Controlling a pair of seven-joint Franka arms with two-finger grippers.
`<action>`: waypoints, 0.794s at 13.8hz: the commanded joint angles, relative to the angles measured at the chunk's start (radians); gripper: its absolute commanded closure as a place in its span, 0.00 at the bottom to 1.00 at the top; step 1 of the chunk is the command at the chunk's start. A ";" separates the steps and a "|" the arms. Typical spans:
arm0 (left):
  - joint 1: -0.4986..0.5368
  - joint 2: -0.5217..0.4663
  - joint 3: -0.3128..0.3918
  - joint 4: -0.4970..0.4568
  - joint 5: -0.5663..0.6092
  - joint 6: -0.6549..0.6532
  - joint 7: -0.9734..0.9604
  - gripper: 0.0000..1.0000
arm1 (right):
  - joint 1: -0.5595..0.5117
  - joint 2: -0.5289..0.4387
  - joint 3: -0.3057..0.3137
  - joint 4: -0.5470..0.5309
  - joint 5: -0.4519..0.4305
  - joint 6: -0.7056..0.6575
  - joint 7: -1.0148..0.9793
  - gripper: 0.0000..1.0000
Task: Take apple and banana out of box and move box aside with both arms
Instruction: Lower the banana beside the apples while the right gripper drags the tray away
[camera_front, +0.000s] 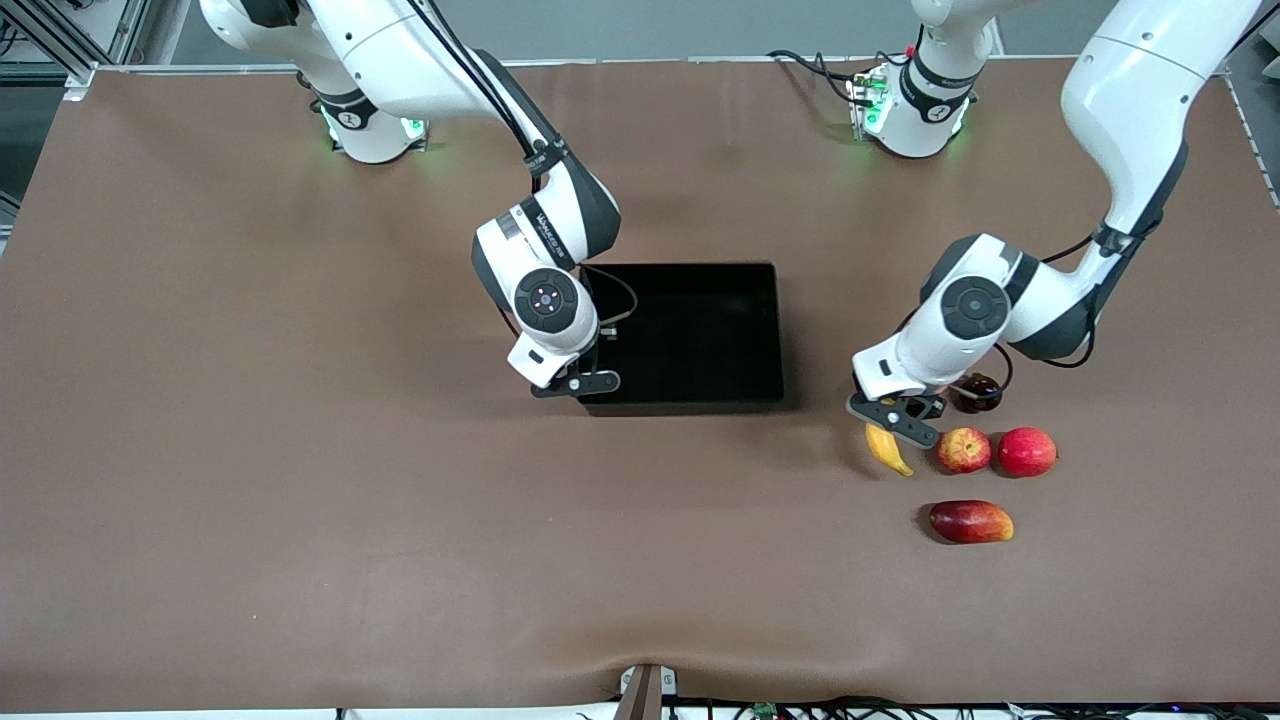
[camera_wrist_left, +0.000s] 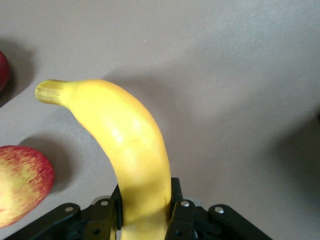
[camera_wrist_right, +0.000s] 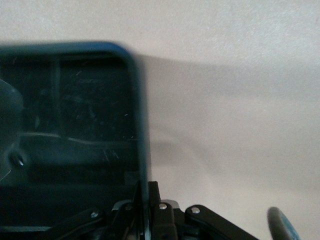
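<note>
We see the black box (camera_front: 695, 335) sitting empty near the middle of the table. The apple (camera_front: 963, 449) lies outside the box, toward the left arm's end of the table, beside a plain red fruit (camera_front: 1027, 451) and a mango (camera_front: 971, 521).

The left gripper (camera_front: 895, 418) is clamped on the banana (camera_wrist_left: 127, 150), which hangs low just beside the apple; we cannot tell whether its tip touches the table. The right gripper (camera_front: 583, 381) has its fingers pinched on the box wall at the corner nearest the front camera, toward the right arm's end.

The risks, as we judge them:
- If the right arm drags the box now, gripped at one corner only, the box may swing or slip out of the thin pinch.
- If the left gripper lets go carelessly, the banana could roll into the apple and nudge it.
- In moving the banana, the left arm's wrist could brush the small dark object (camera_front: 977, 392) under it.
</note>
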 joint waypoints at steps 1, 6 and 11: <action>0.034 0.008 -0.011 -0.037 0.032 0.069 0.013 1.00 | -0.027 -0.038 0.001 -0.006 0.006 -0.029 0.002 1.00; 0.074 0.043 -0.004 -0.040 0.059 0.095 0.011 1.00 | -0.185 -0.141 0.001 0.015 0.006 -0.170 -0.017 1.00; 0.090 0.069 -0.004 -0.036 0.074 0.109 -0.024 1.00 | -0.344 -0.239 -0.053 -0.020 -0.040 -0.277 -0.119 1.00</action>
